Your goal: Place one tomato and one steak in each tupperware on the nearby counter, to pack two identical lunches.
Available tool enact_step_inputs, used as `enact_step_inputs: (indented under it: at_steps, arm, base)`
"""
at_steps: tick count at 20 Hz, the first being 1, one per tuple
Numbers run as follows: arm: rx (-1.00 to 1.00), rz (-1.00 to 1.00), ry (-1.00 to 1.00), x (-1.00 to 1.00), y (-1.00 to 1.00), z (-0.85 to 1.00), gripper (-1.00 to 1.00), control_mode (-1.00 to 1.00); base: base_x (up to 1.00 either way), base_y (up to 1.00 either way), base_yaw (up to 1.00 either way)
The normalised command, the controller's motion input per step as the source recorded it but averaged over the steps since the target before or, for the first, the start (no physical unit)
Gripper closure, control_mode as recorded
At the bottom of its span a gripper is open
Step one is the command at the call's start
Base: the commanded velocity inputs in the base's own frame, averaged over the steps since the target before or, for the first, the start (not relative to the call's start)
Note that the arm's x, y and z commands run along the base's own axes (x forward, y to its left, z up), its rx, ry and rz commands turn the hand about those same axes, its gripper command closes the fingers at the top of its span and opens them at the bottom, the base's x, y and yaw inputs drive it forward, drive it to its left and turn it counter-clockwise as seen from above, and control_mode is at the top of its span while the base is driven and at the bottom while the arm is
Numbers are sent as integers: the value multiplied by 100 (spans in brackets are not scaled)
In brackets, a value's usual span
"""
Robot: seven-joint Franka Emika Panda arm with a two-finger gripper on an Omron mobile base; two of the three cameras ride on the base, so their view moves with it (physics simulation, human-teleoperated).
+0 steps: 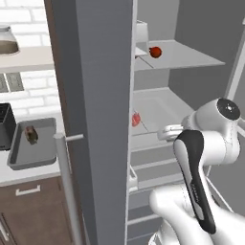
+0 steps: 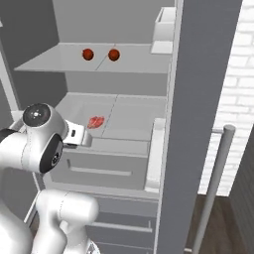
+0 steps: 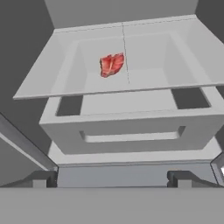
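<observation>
The arm reached level into the open fridge, gripper [image 3: 112,179] facing the drawer front, jaws spread wide and empty. One red steak [image 3: 112,65] lay on the middle shelf [image 3: 52,83]. Two tomatoes [image 2: 88,54] sat on the upper shelf. One tupperware [image 1: 45,158] on the counter [image 1: 19,174] held one steak.

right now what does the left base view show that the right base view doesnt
Left base view: a grey tray on the pale counter, with a brown steak in it, beside a dark toaster, plus a glass jar on the wall shelf. Right base view: a second tomato on the upper fridge shelf. Both: the open fridge, one tomato up top, the raw red steak on the lower shelf, and the white arm.
</observation>
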Motion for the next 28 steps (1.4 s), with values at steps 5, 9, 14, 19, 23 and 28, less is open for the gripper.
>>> enact_step_inputs:
  at_steps: [5,9,14,19,23,28]
  arm:
    - [0,0,0,0,0,0,-100,100]
    - [0,1,0,12,0,-6,-100,-100]
    - [0,0,0,71,0,-19,-100,-100]
    - [0,0,0,98,0,-28,-100,-100]
    - [5,0,4,100,0,-44,-100,-100]
    - [2,1,5,98,5,-42,-100,-100]
  base:
    - [62,0,14]
    - [31,0,6]
    - [0,0,0]
    - [0,0,0]
    - [0,0,0]
    - [0,0,0]
